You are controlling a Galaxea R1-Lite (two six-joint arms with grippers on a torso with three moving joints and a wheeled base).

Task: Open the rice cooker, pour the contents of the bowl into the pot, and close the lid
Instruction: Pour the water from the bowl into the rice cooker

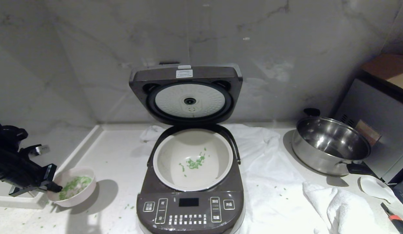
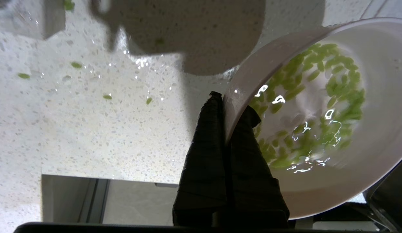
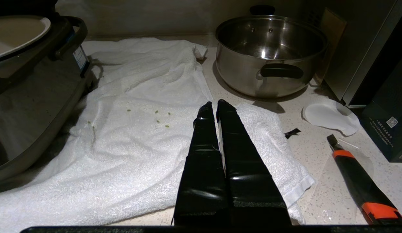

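My left gripper (image 2: 227,110) is clamped on the bowl (image 2: 366,168) rim; my right gripper's (image 3: 215,108) jaws are pressed together, empty.

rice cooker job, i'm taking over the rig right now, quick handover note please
Left end effector: shut on the rim of the bowl, left of the rice cooker.
Right end effector: shut, empty, idle over the white towel.
Done: lid is up; some contents lie in the pot.
Left: much of the green bits still sit in the bowl, and a few are scattered on the counter. Finish pouring, set the bowl down, close the lid.
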